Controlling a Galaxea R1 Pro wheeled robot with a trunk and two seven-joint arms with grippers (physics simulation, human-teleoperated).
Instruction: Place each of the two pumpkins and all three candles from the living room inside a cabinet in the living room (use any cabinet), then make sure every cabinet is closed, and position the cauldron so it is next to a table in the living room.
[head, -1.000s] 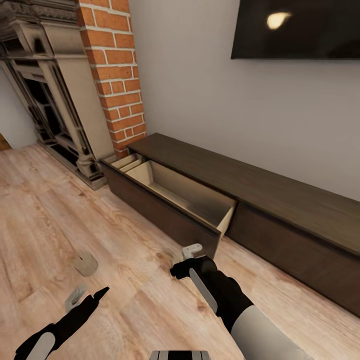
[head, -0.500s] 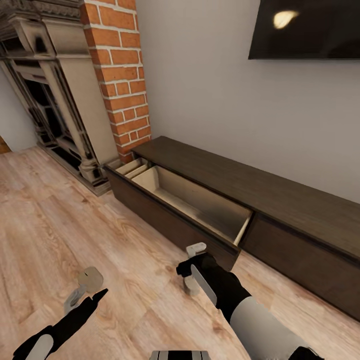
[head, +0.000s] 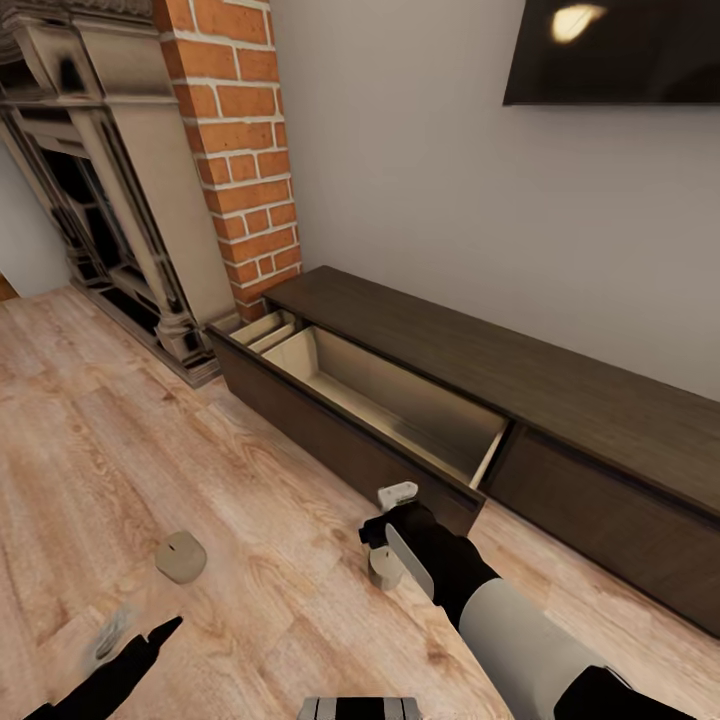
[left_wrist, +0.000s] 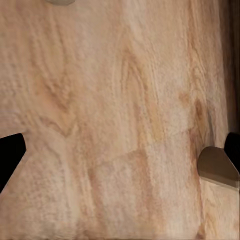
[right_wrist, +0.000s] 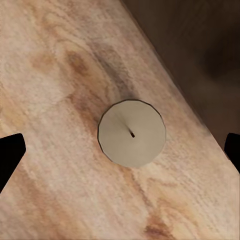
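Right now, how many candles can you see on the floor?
2. One candle stands apart on the wooden floor, ahead of the left arm. The other candle sits under the right gripper, close to the open drawer. A third may be out of sight.

Two candles on wood floor, both upright, squat, tan-beige. First candle (head: 181, 557) alone on open floor, well apart from cabinet. Second candle (head: 385, 568) (right_wrist: 132, 133) near front of open drawer; round flat top, short dark wick at centre. Cabinet (head: 560, 400): long, low, dark-brown, against wall beside brick column. Left drawer (head: 400, 405) pulled open, pale interior; right front shut.
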